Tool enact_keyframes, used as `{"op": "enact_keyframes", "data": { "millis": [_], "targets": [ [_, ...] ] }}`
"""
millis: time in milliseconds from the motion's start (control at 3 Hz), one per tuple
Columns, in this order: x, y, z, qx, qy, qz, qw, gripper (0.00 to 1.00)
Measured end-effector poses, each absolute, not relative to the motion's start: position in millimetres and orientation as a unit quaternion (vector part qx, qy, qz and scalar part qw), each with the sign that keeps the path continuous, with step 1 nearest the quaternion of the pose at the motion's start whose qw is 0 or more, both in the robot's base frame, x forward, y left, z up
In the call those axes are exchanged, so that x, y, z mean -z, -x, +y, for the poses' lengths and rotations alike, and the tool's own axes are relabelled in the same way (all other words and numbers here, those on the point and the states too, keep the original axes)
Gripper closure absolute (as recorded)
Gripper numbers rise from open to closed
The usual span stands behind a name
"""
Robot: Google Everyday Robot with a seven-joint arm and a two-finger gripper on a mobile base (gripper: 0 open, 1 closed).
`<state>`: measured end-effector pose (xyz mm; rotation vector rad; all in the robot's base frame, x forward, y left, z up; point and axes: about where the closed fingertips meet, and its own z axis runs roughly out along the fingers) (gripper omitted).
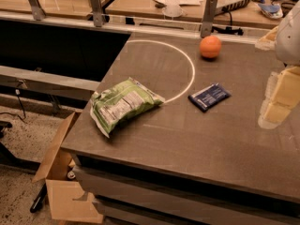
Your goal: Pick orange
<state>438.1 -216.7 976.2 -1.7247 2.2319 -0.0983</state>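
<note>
Dark, matte brown is the tabletop point(197, 144), and it carries three loose things, one of each kind. The single orange point(210, 47) sits at the far side of the table near the back rail, just outside the one thin white ring point(191, 67) marked on the surface, and nothing touches it. One dark blue packet point(209, 96) lies flat nearer the front, also just outside the ring and well apart from the orange. One green snack bag point(124, 104), crumpled and lying on its side, rests at the table's left edge with its right corner over the ring's line. The gripper point(277, 100) shows at the right border as a stack of pale cream blocks below a white arm segment point(290, 32); it hangs over the right part of the table, away from the orange and to the right of the blue packet, holding nothing that can be seen, and it is spread wide open. Three grey metal posts point(208, 15) stand along the rail behind the table. One open cardboard box point(61, 182) sits on the floor at the lower left.
</note>
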Motion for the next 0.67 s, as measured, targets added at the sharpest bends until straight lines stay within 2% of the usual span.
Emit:
{"op": "enact_keyframes", "data": {
  "millis": [333,667],
  "targets": [
    [-976.2,-438.1,-216.6,0.034,0.603,0.781,0.159,0.0],
    [-979.3,-447.1,-226.2,0.029,0.581,0.79,0.193,0.0]
  ]
}}
